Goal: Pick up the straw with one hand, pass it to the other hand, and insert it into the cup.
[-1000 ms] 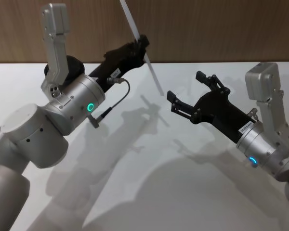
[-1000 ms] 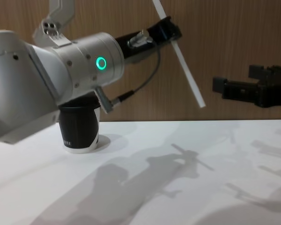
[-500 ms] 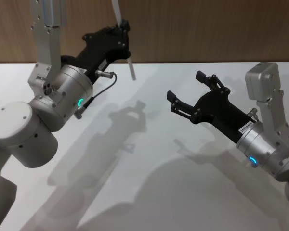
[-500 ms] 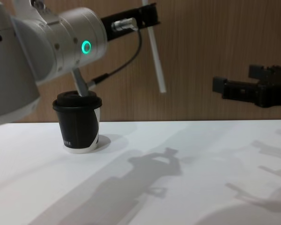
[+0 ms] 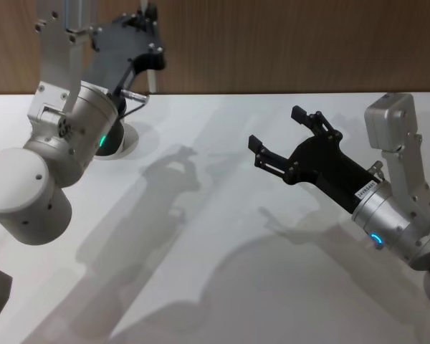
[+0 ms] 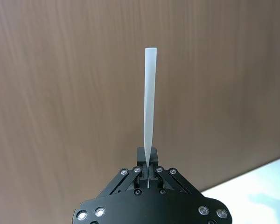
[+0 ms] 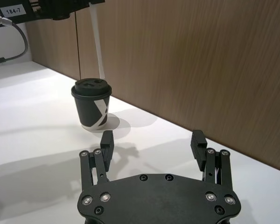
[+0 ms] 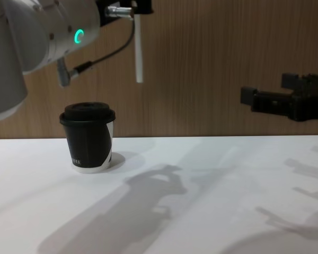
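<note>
Now, in the chest view, the left gripper (image 8: pixel 140 7) is held high at the top edge, clamped on the straw (image 8: pixel 139 47). The straw hangs upright against the wooden wall (image 8: pixel 217 53), its lower end above lid height and off to the right of the cup (image 8: pixel 89 140). The cup stands upright on the worktop (image 8: pixel 201 180) with its lid (image 8: pixel 88 112) on. The right gripper (image 8: pixel 267 88) hovers at the right edge, well apart from both, spread wide and empty. From the head view, the left gripper (image 5: pixel 147 50) is up at the far left, with a short white end of the straw (image 5: pixel 152 80) showing beneath it. The cup is mostly hidden behind that arm's wrist, and the right gripper (image 5: pixel 276 127) sits open over the right half of the worktop. The left wrist view shows the fingers (image 6: pixel 143 171) pinched narrow on the straw (image 6: pixel 150 93) partway along it, the straw running crosswise to them. The right wrist view looks past the wide-open right gripper (image 7: pixel 152 142) to the cup (image 7: pixel 92 109), with the straw (image 7: pixel 98 51) hanging close above the lid; whether it lines up with the opening I cannot tell. By my reading, pickup and handover are finished, since one gripper holds the straw and the other is empty. What remains is to centre the straw over the lid and lower it in.
</note>
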`<action>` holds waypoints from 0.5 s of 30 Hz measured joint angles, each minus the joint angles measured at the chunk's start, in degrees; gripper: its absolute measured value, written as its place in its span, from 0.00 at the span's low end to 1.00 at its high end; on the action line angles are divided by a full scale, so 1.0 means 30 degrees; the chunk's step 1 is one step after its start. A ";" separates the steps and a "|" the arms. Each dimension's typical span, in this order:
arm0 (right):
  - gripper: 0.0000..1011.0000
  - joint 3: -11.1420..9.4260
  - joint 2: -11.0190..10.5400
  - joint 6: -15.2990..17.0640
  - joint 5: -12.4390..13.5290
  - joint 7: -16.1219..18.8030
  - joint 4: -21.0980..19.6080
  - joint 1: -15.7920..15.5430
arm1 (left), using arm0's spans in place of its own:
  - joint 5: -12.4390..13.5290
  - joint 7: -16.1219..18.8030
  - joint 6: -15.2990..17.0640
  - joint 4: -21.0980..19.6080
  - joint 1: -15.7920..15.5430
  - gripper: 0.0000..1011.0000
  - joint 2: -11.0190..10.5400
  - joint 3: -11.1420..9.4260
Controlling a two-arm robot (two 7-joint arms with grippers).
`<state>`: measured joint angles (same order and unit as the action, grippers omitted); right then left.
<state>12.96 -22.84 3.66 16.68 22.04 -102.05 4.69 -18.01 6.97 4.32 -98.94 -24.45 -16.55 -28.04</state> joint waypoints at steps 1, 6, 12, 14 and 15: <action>0.99 0.0000 0.0000 0.0000 0.0000 0.0000 -0.0001 0.0000 | 0.0157 0.0109 0.0020 -0.0037 -0.0013 0.01 -0.0030 -0.0006; 0.99 0.0000 0.0000 0.0000 0.0000 -0.0001 0.0000 0.0000 | 0.1665 0.1197 0.0308 -0.0238 -0.0134 0.01 -0.0219 -0.0028; 0.99 -0.0001 0.0000 0.0000 0.0000 0.0000 0.0000 0.0000 | 0.3129 0.2260 0.0753 -0.0307 -0.0315 0.02 -0.0344 -0.0029; 0.99 0.0000 0.0000 0.0000 0.0000 0.0000 0.0000 0.0000 | 0.3561 0.2587 0.0910 -0.0307 -0.0369 0.01 -0.0362 -0.0023; 0.99 0.0000 0.0000 0.0000 0.0000 0.0000 -0.0001 0.0000 | 0.3902 0.2849 0.1038 -0.0297 -0.0442 0.01 -0.0365 -0.0015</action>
<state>12.96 -22.84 3.66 16.68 22.04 -102.06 4.69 -6.30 15.51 7.43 -99.83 -25.77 -17.65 -28.09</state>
